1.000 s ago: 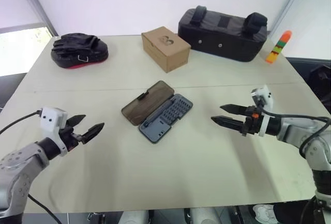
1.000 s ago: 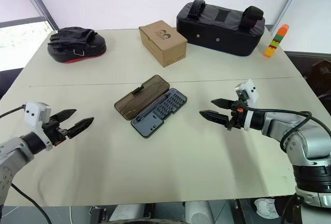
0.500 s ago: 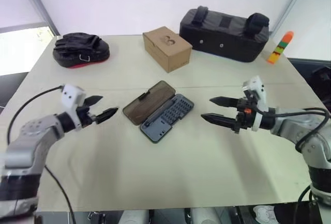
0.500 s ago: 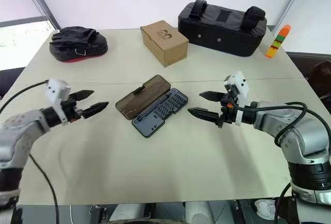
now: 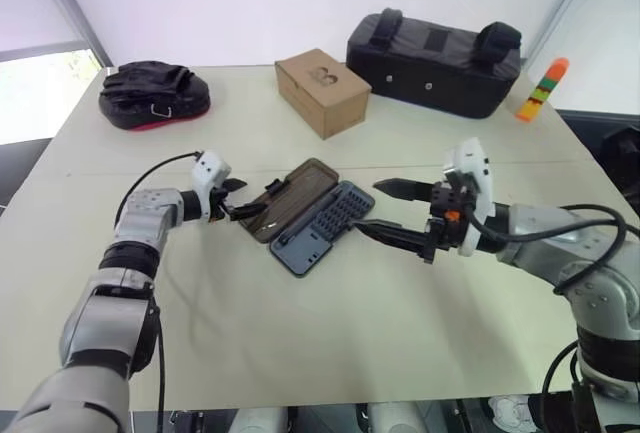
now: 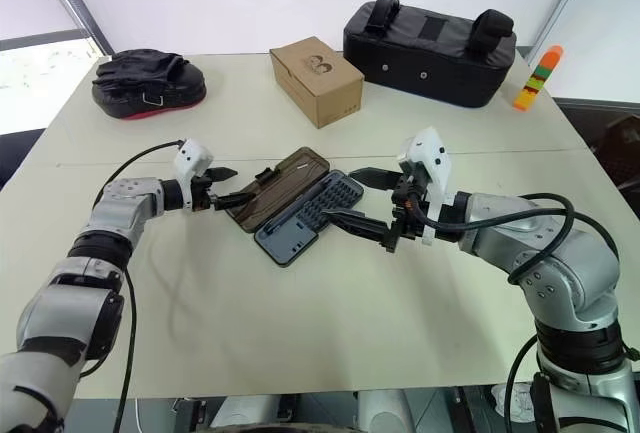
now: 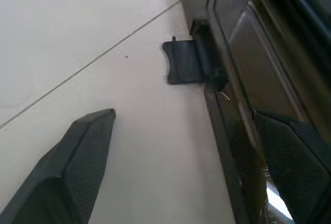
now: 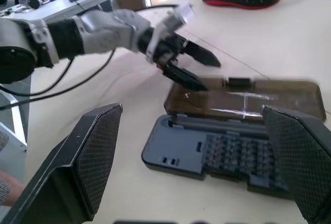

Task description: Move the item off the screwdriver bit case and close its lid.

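The screwdriver bit case (image 5: pixel 322 227) is laid open at mid-table, its lid (image 5: pixel 288 199) flat beside the tray, and is flanked by the spread-jawed, empty left gripper (image 5: pixel 243 205) and right gripper (image 5: pixel 388 211), apparently for flipping the lid.

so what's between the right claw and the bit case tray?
Nothing: bare table only. In the left eye view the open right claw hovers just beside the screwdriver bit case, with no object in the short gap.
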Controlling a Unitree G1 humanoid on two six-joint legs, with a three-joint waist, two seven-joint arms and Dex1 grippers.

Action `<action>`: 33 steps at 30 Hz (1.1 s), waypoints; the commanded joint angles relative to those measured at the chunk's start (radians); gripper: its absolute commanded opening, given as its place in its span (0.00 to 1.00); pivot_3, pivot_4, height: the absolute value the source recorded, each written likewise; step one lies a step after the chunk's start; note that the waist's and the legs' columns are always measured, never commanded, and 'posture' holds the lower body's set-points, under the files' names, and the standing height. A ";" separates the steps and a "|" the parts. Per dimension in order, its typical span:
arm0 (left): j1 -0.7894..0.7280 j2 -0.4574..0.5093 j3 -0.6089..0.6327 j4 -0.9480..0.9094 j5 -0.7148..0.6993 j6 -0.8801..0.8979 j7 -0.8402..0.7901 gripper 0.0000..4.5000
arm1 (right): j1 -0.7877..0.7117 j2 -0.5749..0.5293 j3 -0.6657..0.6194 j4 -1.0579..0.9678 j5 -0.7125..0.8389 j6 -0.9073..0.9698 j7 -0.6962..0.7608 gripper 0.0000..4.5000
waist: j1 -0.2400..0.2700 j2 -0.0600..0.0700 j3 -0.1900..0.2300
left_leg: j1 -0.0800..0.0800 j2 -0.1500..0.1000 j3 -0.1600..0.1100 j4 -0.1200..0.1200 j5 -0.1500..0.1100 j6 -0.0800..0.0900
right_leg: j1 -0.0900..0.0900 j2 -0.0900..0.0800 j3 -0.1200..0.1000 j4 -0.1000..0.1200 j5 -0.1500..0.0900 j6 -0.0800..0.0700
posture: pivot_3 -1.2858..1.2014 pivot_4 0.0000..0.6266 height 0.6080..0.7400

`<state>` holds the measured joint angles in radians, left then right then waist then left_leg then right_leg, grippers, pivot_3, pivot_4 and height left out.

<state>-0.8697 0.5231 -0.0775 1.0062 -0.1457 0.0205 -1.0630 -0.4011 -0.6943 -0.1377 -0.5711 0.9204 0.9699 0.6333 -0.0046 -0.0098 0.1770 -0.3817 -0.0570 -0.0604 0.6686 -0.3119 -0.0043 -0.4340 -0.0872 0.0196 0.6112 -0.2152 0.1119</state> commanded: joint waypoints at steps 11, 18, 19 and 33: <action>-0.032 -0.044 0.003 0.116 0.089 -0.108 -0.030 0.40 | 0.048 -0.024 -0.031 -0.050 0.007 -0.019 -0.053 1.00 | 0.016 0.000 0.000 | 0.000 0.000 0.000 0.001 0.000 0.000 | 0.000 0.000 0.000 0.001 0.000 0.000 | 0.52 0.24 1.00; -0.033 -0.051 0.012 0.121 0.105 -0.120 -0.026 0.01 | 0.056 -0.028 -0.011 -0.034 -0.022 -0.038 -0.044 1.00 | 0.016 -0.001 -0.001 | 0.003 0.000 0.000 0.002 0.000 0.000 | 0.003 0.001 0.000 0.002 0.000 0.000 | 0.52 0.24 1.00; -0.038 -0.053 0.014 0.123 0.106 -0.122 -0.021 0.01 | 0.058 -0.029 -0.010 -0.033 -0.023 -0.040 -0.043 1.00 | 0.015 -0.001 -0.001 | 0.004 0.000 0.000 0.002 0.000 0.000 | 0.003 0.001 0.000 0.002 0.000 0.000 | 0.52 0.24 1.00; -0.161 -0.146 -0.161 0.121 0.281 -0.666 -0.138 0.01 | 0.136 -0.106 -0.002 -0.038 -0.069 -0.041 0.017 1.00 | 0.018 -0.002 0.000 | 0.002 -0.001 0.000 0.002 -0.001 0.002 | 0.004 0.000 -0.001 0.000 0.000 0.000 | 0.52 0.24 1.00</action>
<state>-1.0160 0.3864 -0.2075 1.1365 0.1134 -0.5810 -1.1493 -0.2730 -0.7863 -0.1308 -0.5847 0.8598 0.9446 0.6382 0.0138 -0.0120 0.1769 -0.3807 -0.0575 -0.0604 0.6705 -0.3128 -0.0025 -0.4302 -0.0869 0.0188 0.6114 -0.2154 0.1122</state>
